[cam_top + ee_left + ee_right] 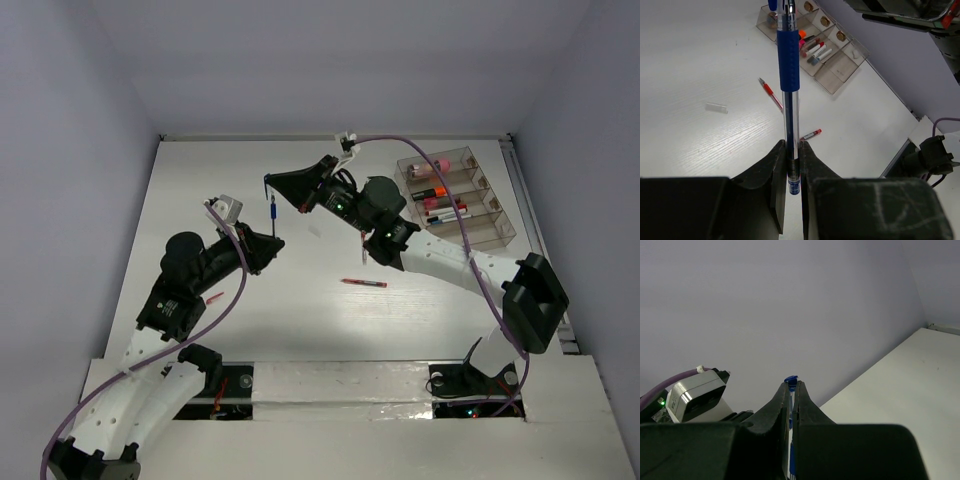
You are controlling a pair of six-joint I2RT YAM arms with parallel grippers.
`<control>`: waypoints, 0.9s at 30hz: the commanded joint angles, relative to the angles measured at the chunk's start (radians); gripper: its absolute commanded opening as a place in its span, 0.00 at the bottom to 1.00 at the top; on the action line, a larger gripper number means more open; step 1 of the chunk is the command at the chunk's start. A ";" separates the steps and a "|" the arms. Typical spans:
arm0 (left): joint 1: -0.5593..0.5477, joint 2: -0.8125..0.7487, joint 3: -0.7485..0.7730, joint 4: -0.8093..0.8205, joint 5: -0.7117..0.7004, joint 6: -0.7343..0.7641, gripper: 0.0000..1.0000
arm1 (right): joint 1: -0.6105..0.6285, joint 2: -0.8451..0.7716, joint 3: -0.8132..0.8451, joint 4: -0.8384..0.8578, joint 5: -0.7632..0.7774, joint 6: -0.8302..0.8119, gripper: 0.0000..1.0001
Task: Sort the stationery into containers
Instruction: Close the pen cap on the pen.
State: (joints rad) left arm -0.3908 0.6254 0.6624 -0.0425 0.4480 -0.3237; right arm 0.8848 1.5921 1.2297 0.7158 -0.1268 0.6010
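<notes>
A blue pen [789,65] stands upright between the fingers of my left gripper [793,147], which is shut on its lower end. In the top view the blue pen [273,212] rises from the left gripper [272,243] over the middle of the table. My right gripper [268,183] hovers just above the pen's tip. The right gripper [792,387] is shut on a small blue cap [791,380]. The clear organiser [455,195] lies at the far right, with highlighters and pens in its compartments. A thin red pen [363,283] lies loose on the table.
A short red piece [213,297] lies beside the left arm. In the left wrist view a red pen [771,93], a red-capped piece [811,134] and a small clear cap [716,106] lie on the white table before the organiser [837,75]. Walls enclose the table.
</notes>
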 commanded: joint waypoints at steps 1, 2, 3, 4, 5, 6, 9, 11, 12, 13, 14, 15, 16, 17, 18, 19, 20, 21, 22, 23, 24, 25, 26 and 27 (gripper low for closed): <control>0.003 -0.007 0.020 0.059 0.020 -0.002 0.00 | 0.008 -0.037 0.044 0.007 0.030 -0.038 0.00; 0.003 -0.009 0.020 0.058 0.018 -0.002 0.00 | 0.008 -0.040 0.044 0.005 0.038 -0.046 0.00; 0.003 -0.010 0.020 0.058 0.018 -0.002 0.00 | 0.008 -0.047 0.042 0.002 0.042 -0.050 0.00; 0.003 -0.010 0.020 0.058 0.018 -0.002 0.00 | 0.008 -0.052 0.039 0.001 0.049 -0.055 0.00; 0.003 -0.010 0.020 0.058 0.018 -0.002 0.00 | 0.008 -0.057 0.033 0.004 0.055 -0.056 0.00; 0.003 -0.012 0.020 0.058 0.018 -0.002 0.00 | 0.008 -0.064 0.030 0.005 0.055 -0.056 0.00; 0.003 -0.012 0.020 0.056 0.015 -0.002 0.00 | 0.008 -0.072 0.019 0.008 0.055 -0.060 0.00; 0.003 -0.012 0.020 0.056 0.014 -0.002 0.00 | 0.008 -0.076 0.017 0.010 0.055 -0.063 0.00; 0.003 -0.009 0.020 0.053 0.014 -0.002 0.00 | 0.008 -0.080 0.019 0.008 0.055 -0.064 0.00; 0.003 -0.007 0.020 0.053 0.015 -0.002 0.00 | 0.008 -0.081 0.020 0.005 0.055 -0.066 0.00; 0.003 -0.007 0.020 0.053 0.015 -0.002 0.00 | 0.008 -0.081 0.022 0.004 0.052 -0.067 0.00; 0.003 -0.009 0.022 0.053 0.015 -0.002 0.00 | 0.008 -0.081 0.024 0.002 0.049 -0.066 0.00; 0.003 -0.009 0.022 0.053 0.017 -0.002 0.00 | 0.008 -0.080 0.024 0.001 0.047 -0.063 0.00; 0.003 -0.010 0.022 0.055 0.015 0.000 0.00 | 0.008 -0.074 0.022 0.004 0.041 -0.055 0.00; 0.003 -0.010 0.022 0.055 0.015 0.000 0.00 | 0.008 -0.070 0.019 0.005 0.036 -0.050 0.00; 0.012 -0.012 0.020 0.055 0.015 0.000 0.00 | 0.008 -0.064 0.019 0.007 0.032 -0.047 0.00; 0.012 -0.012 0.020 0.055 0.017 0.000 0.00 | 0.008 -0.054 0.020 0.007 0.027 -0.041 0.00; 0.012 -0.012 0.020 0.055 0.017 0.000 0.00 | 0.008 -0.047 0.021 0.007 0.026 -0.038 0.00; 0.012 -0.012 0.020 0.056 0.018 -0.002 0.00 | 0.008 -0.043 0.021 0.008 0.024 -0.035 0.00; 0.012 -0.010 0.020 0.056 0.020 -0.002 0.00 | 0.008 -0.031 0.022 0.010 0.020 -0.027 0.00; 0.012 -0.010 0.020 0.056 0.021 -0.002 0.00 | 0.008 -0.024 0.025 0.010 0.013 -0.023 0.00; 0.012 -0.010 0.020 0.056 0.020 -0.002 0.00 | 0.008 -0.020 0.031 0.010 0.009 -0.020 0.00; 0.012 -0.010 0.020 0.056 0.020 -0.002 0.00 | 0.008 -0.015 0.036 0.010 0.000 -0.017 0.00; 0.012 -0.010 0.020 0.056 0.020 -0.002 0.00 | 0.008 -0.009 0.039 0.010 -0.004 -0.014 0.00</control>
State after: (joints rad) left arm -0.3840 0.6247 0.6624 -0.0418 0.4549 -0.3237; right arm 0.8848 1.5631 1.2297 0.6884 -0.1047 0.5755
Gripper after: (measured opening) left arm 0.080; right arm 0.049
